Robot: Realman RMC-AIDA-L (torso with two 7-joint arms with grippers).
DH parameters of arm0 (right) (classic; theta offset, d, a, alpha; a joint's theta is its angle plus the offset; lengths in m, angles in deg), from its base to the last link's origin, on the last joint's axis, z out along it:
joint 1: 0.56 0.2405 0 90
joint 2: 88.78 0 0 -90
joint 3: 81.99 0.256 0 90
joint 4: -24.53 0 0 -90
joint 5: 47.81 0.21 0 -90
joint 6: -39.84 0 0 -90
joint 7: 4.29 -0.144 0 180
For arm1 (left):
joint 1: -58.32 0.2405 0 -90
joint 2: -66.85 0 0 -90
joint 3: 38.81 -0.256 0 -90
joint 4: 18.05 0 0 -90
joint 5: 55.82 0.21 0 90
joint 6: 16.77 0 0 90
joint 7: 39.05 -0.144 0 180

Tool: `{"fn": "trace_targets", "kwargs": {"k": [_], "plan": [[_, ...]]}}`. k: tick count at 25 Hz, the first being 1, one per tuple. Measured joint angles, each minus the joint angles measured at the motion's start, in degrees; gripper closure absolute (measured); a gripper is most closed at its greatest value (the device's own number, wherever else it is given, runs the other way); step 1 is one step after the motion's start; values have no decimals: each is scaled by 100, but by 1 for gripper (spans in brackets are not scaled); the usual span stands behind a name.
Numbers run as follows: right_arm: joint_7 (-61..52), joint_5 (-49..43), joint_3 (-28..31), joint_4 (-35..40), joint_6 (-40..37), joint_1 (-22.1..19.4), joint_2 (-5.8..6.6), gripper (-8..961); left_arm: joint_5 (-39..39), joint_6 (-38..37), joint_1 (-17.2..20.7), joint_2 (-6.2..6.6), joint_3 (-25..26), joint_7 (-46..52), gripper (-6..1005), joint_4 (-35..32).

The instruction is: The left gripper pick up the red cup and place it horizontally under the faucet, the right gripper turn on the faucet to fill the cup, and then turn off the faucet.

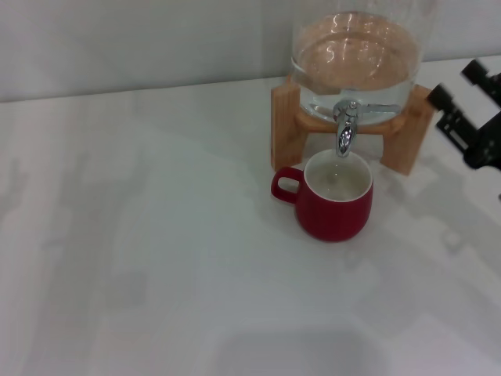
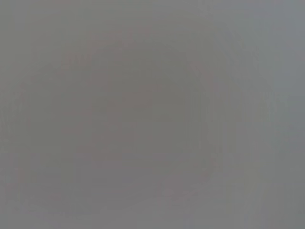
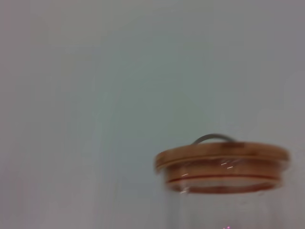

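The red cup stands upright on the white table, its loop handle pointing toward the robot's left. It sits directly under the chrome faucet of the glass jar dispenser. The faucet's lever points toward the robot's right. I cannot tell whether water is running into the cup. My right gripper, all black, hovers at the right edge of the head view beside the dispenser's wooden stand, open, with nothing between its fingers and apart from the lever. My left gripper is out of view; its wrist view shows only plain grey.
The dispenser's wooden lid with a metal handle fills the lower part of the right wrist view. The white table stretches wide in front of and to the left of the cup. A pale wall runs behind the jar.
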Motion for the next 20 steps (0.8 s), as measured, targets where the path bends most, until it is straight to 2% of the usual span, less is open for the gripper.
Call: {"fn": "trace_targets", "kwargs": {"k": [5,20], "plan": [[193,-369,-14,0,-89,38,-3,336,29,31,-70,0,0,-6,112,-3],[361,-423,-168,-6,-776,311,-36,336,61,-3,-85,-62,-55,-5,112,-3]]}}
